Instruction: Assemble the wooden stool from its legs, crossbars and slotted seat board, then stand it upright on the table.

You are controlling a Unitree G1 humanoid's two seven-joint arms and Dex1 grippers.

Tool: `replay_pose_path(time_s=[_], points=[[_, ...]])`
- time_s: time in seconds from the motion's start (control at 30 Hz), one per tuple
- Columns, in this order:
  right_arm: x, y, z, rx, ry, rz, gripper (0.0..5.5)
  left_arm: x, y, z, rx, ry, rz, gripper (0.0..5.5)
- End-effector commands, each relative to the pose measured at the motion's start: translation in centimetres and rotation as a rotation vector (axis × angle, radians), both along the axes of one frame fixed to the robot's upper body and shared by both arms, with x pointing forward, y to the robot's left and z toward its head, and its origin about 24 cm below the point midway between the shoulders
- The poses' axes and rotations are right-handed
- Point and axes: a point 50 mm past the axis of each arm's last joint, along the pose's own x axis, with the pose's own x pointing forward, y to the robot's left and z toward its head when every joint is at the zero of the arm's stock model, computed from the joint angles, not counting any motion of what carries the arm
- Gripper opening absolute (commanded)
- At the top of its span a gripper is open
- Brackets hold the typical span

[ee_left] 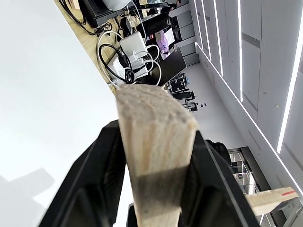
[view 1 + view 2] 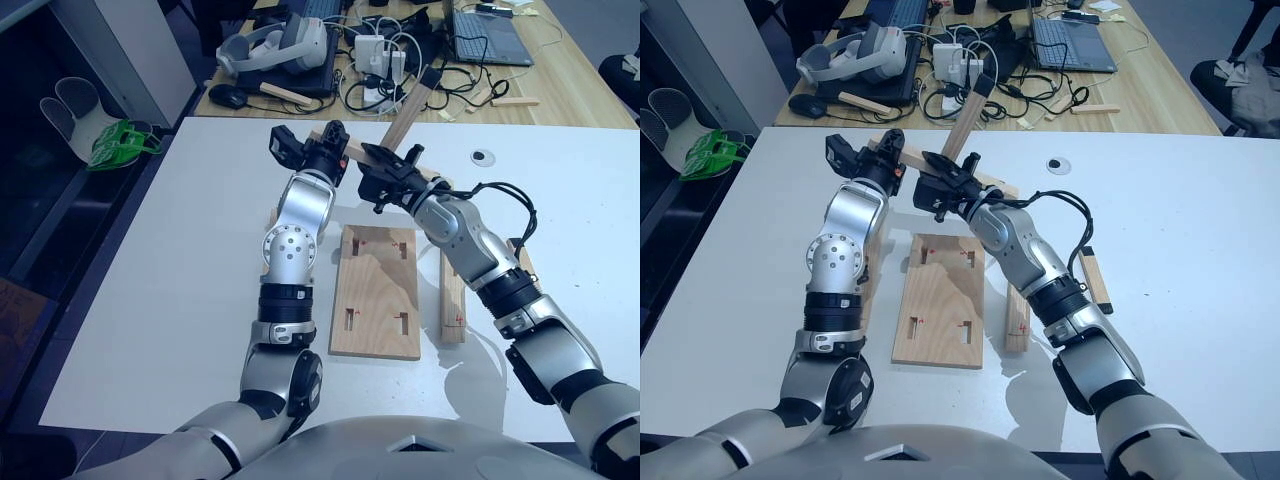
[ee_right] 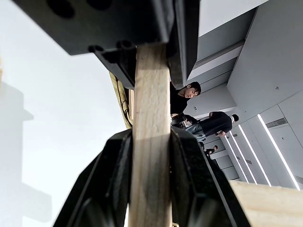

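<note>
Joining step right now, I reckon. My left gripper (image 1: 156,179) is clamped tight on the end of a wooden bar (image 1: 156,137). My right gripper (image 3: 151,161) is closed around the same bar, next to a long leg (image 2: 415,105) that angles up and away. Both pieces are held in the air over the far part of the table (image 2: 150,300) and seem to meet there. The slotted seat board (image 2: 375,290) lies flat, with a spare leg (image 2: 453,300) just beside it. Next I'd square the ends up and press them together without twisting.
</note>
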Motion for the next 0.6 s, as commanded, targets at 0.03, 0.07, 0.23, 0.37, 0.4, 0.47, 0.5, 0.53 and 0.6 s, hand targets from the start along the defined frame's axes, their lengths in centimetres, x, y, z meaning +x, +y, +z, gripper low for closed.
replay_pose_path(time_s=[0.03,0.07,0.23,0.37,0.4,0.47,0.5,0.53,0.6], points=[[0.0,0.4,0.5,-0.017,-0.009,0.04,1.02,-0.2,-6.0,7.9,-0.147,-0.195,-0.146,1.29],[-0.1,0.4,0.5,-0.016,-0.007,0.04,1.02,-0.3,-6.0,7.8,-0.148,-0.195,-0.146,1.29],[-0.2,0.1,0.3,-0.023,-0.006,0.038,1.45,-0.3,-5.8,7.6,-0.146,-0.185,-0.142,1.28],[-0.6,0.2,0.0,-0.056,-0.009,0.094,2.2,-0.3,-5.7,7.7,-0.155,-0.185,-0.138,1.02],[-0.9,0.2,-0.1,-0.062,-0.005,0.124,2.38,-0.3,-5.7,7.7,-0.158,-0.187,-0.133,1.02],[-1.8,0.3,-0.4,-0.067,0.028,0.223,2.86,-0.1,-5.3,7.7,-0.149,-0.196,-0.101,1.02],[-2.5,0.3,-0.6,-0.07,0.055,0.289,3.03,0.1,-4.9,7.7,-0.133,-0.207,-0.075,1.02],[-3.1,0.1,-0.6,-0.065,0.088,0.341,3.13,0.3,-4.5,7.8,-0.105,-0.224,-0.045,1.02],[-4.1,-0.6,-0.6,-0.073,0.165,0.41,3.4,0.8,-3.4,8.0,-0.038,-0.259,0.015,1.02]])
